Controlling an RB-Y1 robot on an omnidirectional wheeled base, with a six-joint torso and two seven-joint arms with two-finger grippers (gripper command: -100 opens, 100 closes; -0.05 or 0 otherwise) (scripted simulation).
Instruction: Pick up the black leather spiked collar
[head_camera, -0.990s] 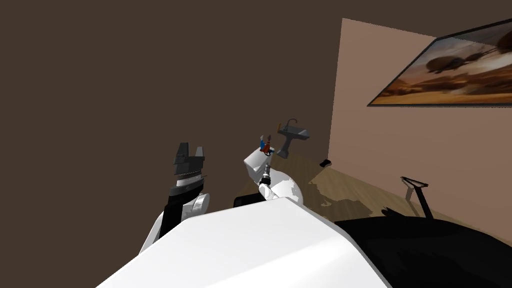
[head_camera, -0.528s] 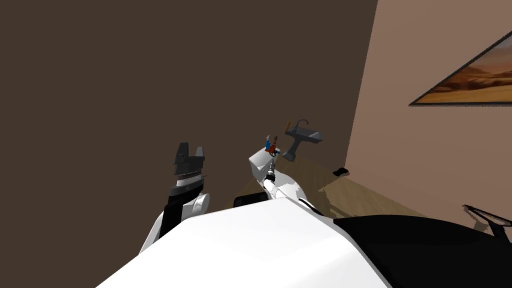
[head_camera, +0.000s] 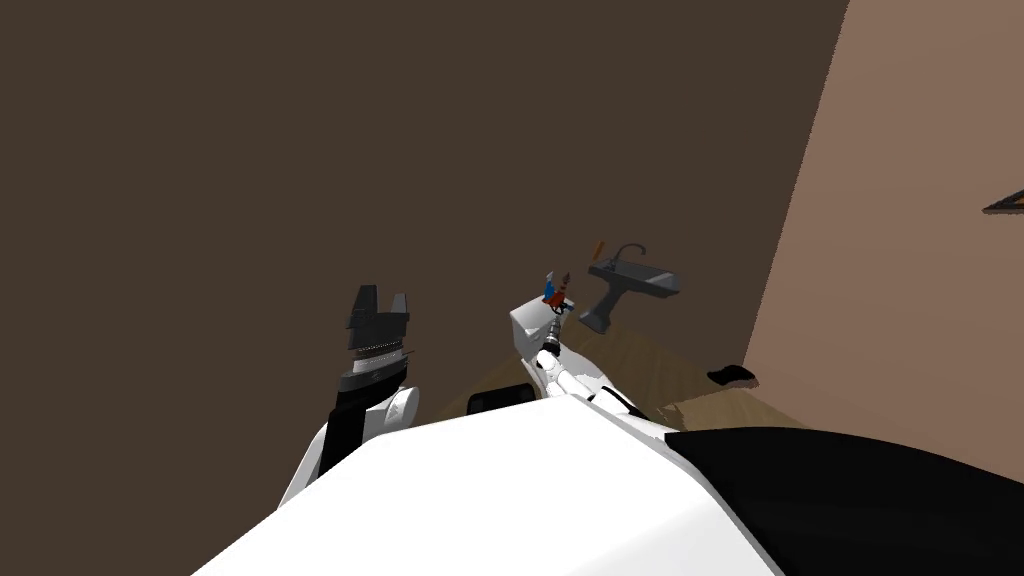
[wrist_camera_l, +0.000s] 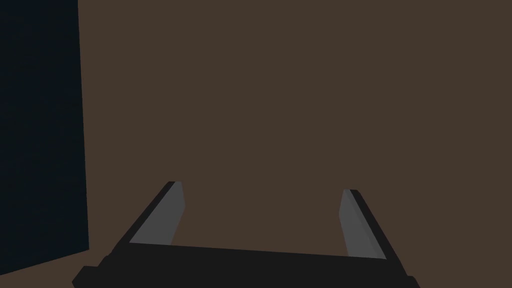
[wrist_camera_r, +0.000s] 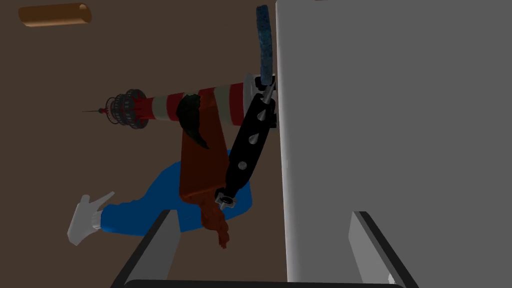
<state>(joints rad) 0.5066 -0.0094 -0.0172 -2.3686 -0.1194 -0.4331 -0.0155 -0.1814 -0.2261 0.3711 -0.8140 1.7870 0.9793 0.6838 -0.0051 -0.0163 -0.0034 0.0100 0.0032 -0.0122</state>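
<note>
Atop block (head_camera: 525, 330): collar (wrist_camera_r: 248, 145), a black strap with metal spikes, resting against the block's flat face close to its edge.
Collar neighbours: striped lighthouse (wrist_camera_r: 175, 106), red-brown figure (wrist_camera_r: 202, 165) and blue item (wrist_camera_r: 150, 212), crowded just beside the strap. Contact between lighthouse base and strap cannot be told.
Right gripper (wrist_camera_r: 265, 250): fingers spread wide, nothing between them. Aimed along the block's face, with the collar ahead of the tips and apart from them, nearer the finger on the clutter side.
Reason for pose: judged, spread kept wide so the thin strap can pass between the fingers. Low line along the face suits a strap lying flat.
Left gripper (head_camera: 378, 308): raised beside the chest, well apart from the block, fingers spread and empty. Judged parked clear of the working arm.
Step in hand: approach; grasp not yet made.
Next move calls for: slight shift toward the collar, then closing across the strap's width.
Risk: finger on the clutter side catching the figure or lighthouse.
</note>
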